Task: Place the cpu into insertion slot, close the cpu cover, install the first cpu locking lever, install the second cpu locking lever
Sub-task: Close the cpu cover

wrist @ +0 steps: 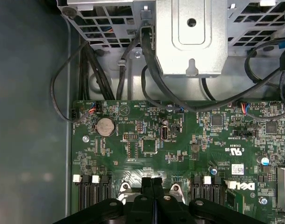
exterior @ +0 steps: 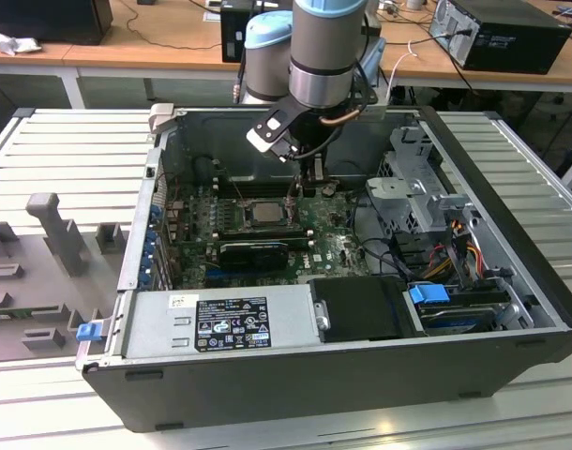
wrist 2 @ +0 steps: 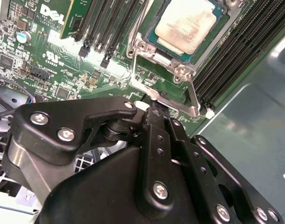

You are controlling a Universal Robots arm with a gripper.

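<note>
The cpu [wrist 2: 189, 21] lies flat in the insertion slot [wrist 2: 147, 46], silvery top face up; it is also in the exterior view [exterior: 264, 212]. The silvery cpu cover [wrist 2: 180, 70] sits down around the chip's edge. A thin metal locking lever [wrist 2: 137, 77] runs along the socket's side to a bent end plate [wrist 2: 193, 106]. My gripper [wrist 2: 156, 112] is shut, its black fingertips right at that lever end; whether they touch it is hidden. In the first wrist view the gripper [wrist: 152, 181] has its fingers pressed together. In the exterior view the gripper [exterior: 295, 195] hangs just to the right of the socket.
Long black memory slots [wrist 2: 231, 60] flank the socket on both sides. A grey drive cage [wrist: 191, 37] with black cables [wrist: 93, 70] stands beyond the board. A black card [exterior: 253, 251] and the power supply [exterior: 220, 323] lie nearer the case front.
</note>
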